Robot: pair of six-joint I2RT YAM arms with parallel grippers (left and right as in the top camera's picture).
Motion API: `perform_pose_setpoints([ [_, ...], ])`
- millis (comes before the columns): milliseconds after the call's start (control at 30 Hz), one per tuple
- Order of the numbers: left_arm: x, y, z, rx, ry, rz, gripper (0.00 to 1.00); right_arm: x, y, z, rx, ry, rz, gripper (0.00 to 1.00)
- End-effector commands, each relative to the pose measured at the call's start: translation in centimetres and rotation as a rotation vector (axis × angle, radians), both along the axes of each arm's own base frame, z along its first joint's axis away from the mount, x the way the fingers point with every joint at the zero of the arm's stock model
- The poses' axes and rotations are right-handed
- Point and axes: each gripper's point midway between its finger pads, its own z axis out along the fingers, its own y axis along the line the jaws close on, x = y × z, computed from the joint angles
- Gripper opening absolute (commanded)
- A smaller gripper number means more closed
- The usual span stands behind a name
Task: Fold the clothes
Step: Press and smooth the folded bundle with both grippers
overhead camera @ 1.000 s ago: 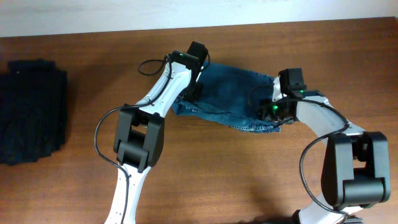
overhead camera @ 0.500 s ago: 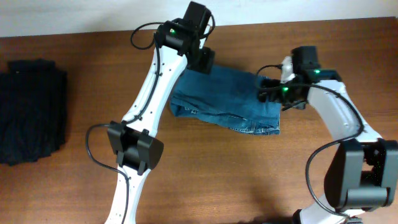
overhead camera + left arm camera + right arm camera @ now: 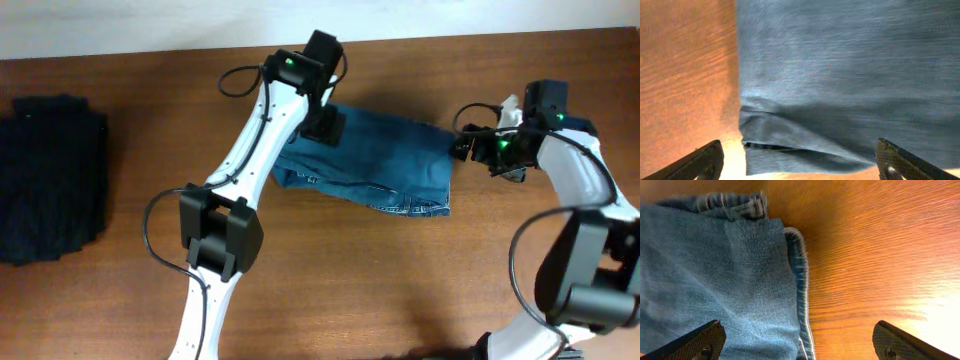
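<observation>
Locating the jeans on the wooden table, lying flat as a folded, roughly rectangular bundle near the far edge, slightly right of centre. Showing stitched seams and lighter, layered edges along the side of the bundle facing the near edge of the table.

Positioning the left gripper over the far-left corner of the bundle, with the arm reaching in from the near edge. Holding its fingers spread wide apart and gripping nothing. Seeing, in the left wrist view, both fingertips at the lower corners of the frame. Seeing also denim filling most of that view, a creased fold with a dark gap between layers low in the frame, and bare wood along the left side.

Positioning the right gripper just beside the right-hand edge of the bundle, toward the right edge of the table. Holding its fingers likewise wide apart, with nothing clamped. Seeing, in the right wrist view, one fingertip above denim and the other above bare wood, with the hemmed, stitched border of the bundle running between them. Keeping both grippers raised above the cloth, with neither touching it.

Noting a black folded fabric pile against the left edge of the table, well apart from the jeans.
</observation>
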Motion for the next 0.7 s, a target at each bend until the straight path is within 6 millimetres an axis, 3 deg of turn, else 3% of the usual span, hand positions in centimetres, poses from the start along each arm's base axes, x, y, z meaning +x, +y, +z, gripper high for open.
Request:
perform_pose_setpoints([
  [0, 0.4, 1.5, -1.0, 0.02, 0.015, 0.027, 0.96, 0.0, 1.8, -2.1, 0.082, 0.019, 0.086, 0.99],
  [167, 0.9, 2.0, -1.1, 0.016, 0.008, 0.039, 0.97, 0.5, 2.0, -5.4, 0.114, 0.05, 0.099, 0.99],
  [333, 1.5, 1.7, -1.0, 0.003, -0.018, 0.039, 0.98, 0.9, 4.6, -6.8, 0.268, 0.007, 0.21, 0.99],
  [667, 2.8, 1.9, -1.7, -0.016, -0.049, 0.054, 0.99, -0.2, 6.0, -10.6, 0.373, 0.073, 0.222, 0.99],
])
